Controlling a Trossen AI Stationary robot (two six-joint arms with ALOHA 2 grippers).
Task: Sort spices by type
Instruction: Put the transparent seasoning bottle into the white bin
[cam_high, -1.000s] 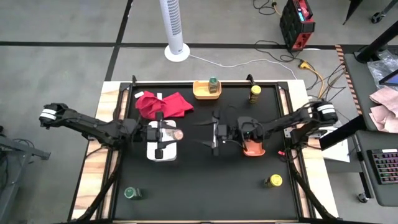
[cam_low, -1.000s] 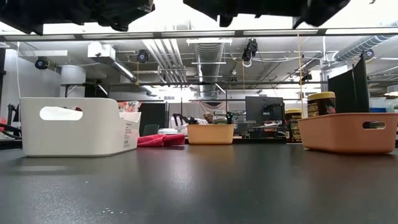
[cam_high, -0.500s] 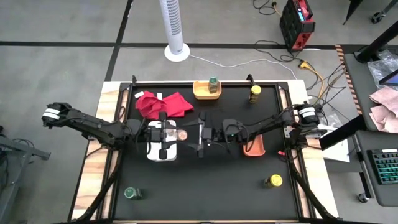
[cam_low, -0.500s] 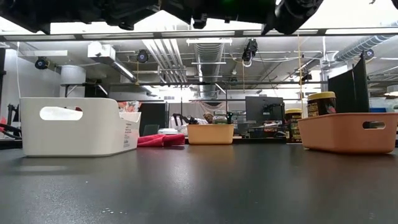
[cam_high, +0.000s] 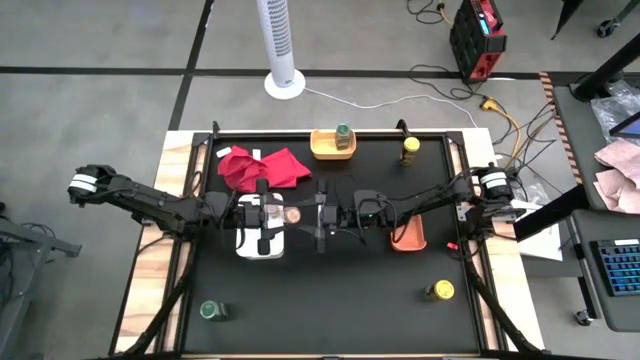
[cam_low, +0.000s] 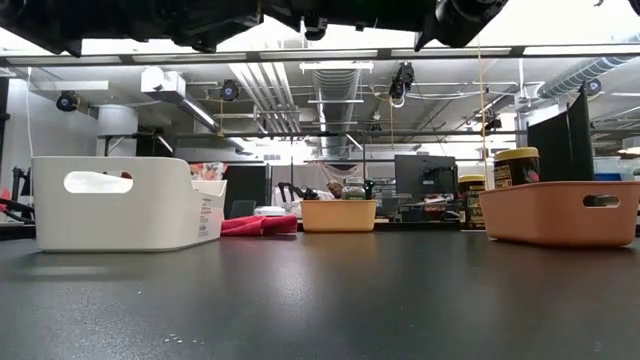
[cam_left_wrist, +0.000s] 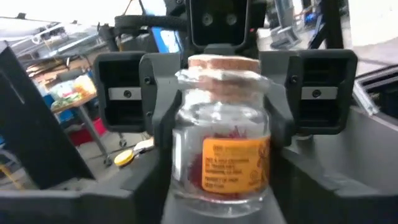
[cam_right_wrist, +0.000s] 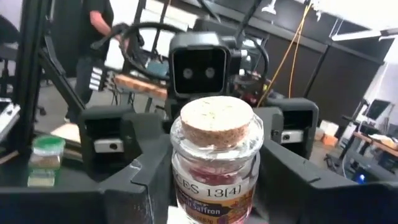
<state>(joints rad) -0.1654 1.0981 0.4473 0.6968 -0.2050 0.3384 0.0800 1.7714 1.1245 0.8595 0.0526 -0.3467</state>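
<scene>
A: Jar status?
B: Cork-topped saffron jar (cam_left_wrist: 221, 134) upright, mid-table by white tray (cam_high: 243, 240). Green-lid jar (cam_high: 343, 133) in yellow tray (cam_high: 322, 150). Another green (cam_high: 211, 311) and two yellow jars (cam_high: 410, 149) loose.

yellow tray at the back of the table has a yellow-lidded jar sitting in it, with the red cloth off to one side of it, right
Not quite. The high view shows the yellow tray holding a jar with a dark green lid, not a yellow-lidded one. The red cloth does lie off to one side of it.
</scene>
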